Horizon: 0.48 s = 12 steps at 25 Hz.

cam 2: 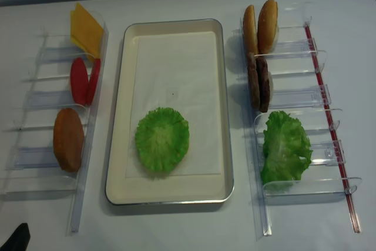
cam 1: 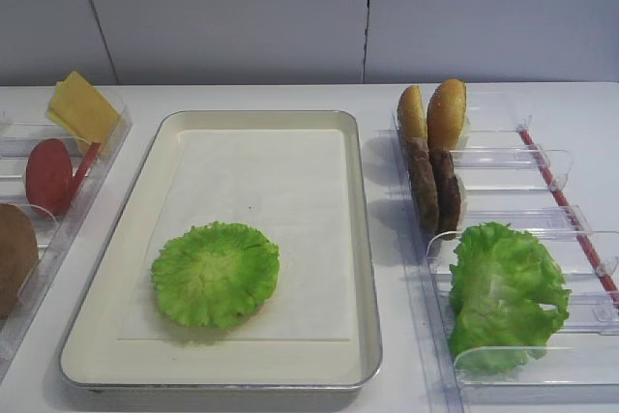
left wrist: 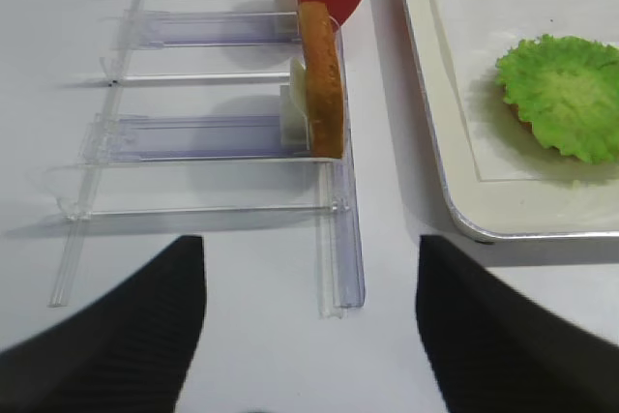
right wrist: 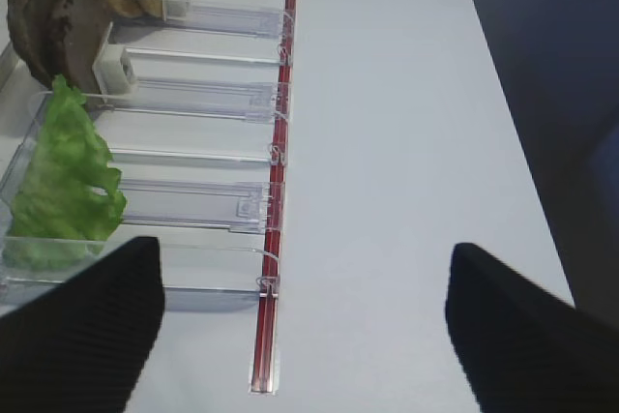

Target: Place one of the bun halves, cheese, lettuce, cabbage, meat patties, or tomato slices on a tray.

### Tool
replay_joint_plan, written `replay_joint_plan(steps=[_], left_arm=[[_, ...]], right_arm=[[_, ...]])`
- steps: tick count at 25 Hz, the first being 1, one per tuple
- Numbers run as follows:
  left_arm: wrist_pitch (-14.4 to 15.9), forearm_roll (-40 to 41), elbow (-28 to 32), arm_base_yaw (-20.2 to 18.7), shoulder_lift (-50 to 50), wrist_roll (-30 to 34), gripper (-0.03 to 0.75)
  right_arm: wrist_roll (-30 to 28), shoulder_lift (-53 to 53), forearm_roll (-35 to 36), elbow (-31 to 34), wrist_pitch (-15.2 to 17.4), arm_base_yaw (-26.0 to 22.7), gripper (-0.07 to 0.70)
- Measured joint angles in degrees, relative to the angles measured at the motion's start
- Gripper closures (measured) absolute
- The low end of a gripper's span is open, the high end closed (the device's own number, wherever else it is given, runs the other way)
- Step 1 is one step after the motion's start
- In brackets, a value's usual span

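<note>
Right fingers (right wrist: 300,336): spread wide, holding nothing, lower frame above the bare bench (right wrist: 406,142) | Left fingers (left wrist: 309,326): spread wide, empty, lower frame beside a clear bin (left wrist: 193,137) | Lettuce (cam 1: 215,273): on top of a brown food piece on the tray (cam 1: 363,239), lower left of its liner, touching neither pair of fingers.

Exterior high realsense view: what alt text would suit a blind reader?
A round lettuce leaf lies on a cream tray, between clear bins holding cheese, tomato slices, buns, patties and a leafy green bunch.
</note>
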Motion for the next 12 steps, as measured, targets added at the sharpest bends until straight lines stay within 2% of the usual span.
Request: replay_joint_plan(steps=[12], left_arm=[[0.0, 0.0, 0.0, 0.0, 0.0, 0.0, 0.244]], right_arm=[[0.1, 0.0, 0.1, 0.0, 0.0, 0.0, 0.025]])
